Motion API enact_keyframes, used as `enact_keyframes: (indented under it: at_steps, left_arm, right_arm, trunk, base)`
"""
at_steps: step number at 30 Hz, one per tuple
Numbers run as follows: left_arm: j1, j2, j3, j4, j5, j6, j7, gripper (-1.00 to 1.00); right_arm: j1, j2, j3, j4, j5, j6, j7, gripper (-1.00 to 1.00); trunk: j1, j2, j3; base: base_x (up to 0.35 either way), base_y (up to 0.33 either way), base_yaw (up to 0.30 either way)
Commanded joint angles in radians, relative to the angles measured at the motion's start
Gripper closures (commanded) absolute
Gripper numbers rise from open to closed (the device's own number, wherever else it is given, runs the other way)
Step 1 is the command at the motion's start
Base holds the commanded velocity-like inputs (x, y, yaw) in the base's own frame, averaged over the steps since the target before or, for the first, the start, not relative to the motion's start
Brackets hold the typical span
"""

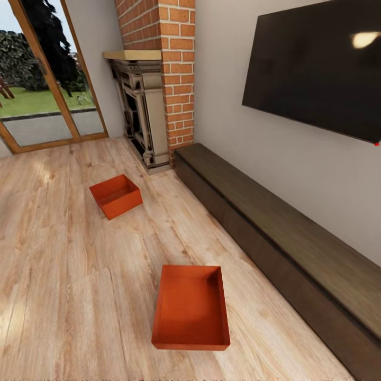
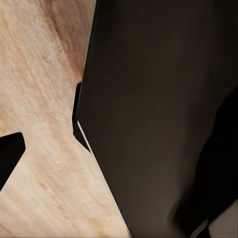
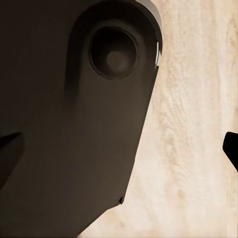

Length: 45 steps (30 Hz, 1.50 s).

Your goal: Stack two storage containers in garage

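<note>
Two orange-red open-top storage containers lie on the light wood-plank floor of the living room. The nearer container (image 1: 191, 308) is close in front of me, beside the long dark bench. The farther container (image 1: 116, 196) sits toward the fireplace, turned at an angle. Both look empty. In the left wrist view my left gripper (image 2: 119, 148) hangs over the wood floor beside a dark part of my body, with one fingertip (image 2: 10, 154) far out at the frame's edge. My right gripper (image 3: 119, 148) has its fingertips (image 3: 231, 148) wide apart with nothing between them.
A long dark low bench (image 1: 296, 248) runs along the right wall under a wall-mounted black TV (image 1: 317, 63). An ornate fireplace (image 1: 138, 111) stands under a red brick chimney (image 1: 164, 47). A glass door (image 1: 42, 79) opens to a garden at far left.
</note>
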Motion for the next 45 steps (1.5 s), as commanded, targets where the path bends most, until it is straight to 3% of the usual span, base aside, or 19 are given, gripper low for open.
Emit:
enact_keyframes:
  at_steps: [1, 17, 45]
  left_arm:
    - [0.000, 0.000, 0.001, -0.001, 0.004, -0.002, 0.001, -1.00]
    - [0.000, 0.000, 0.001, -0.001, 0.004, -0.002, 0.001, -1.00]
    - [0.000, 0.000, 0.000, -0.001, 0.004, -0.002, 0.001, -1.00]
  right_arm:
    - [-0.001, 0.000, 0.005, 0.003, 0.010, -0.003, -0.007, -1.00]
    - [-0.001, 0.002, 0.004, 0.003, 0.008, -0.009, -0.008, -1.00]
    - [-0.001, 0.003, 0.002, 0.003, 0.007, -0.012, -0.010, -1.00]
  trunk:
    - [0.000, 0.000, -0.002]
    - [0.000, 0.000, -0.027]
    - [0.000, 0.000, -0.032]
  base:
    - [0.000, 0.000, 0.000]
    - [0.000, 0.000, 0.000]
    - [0.000, 0.000, 0.000]
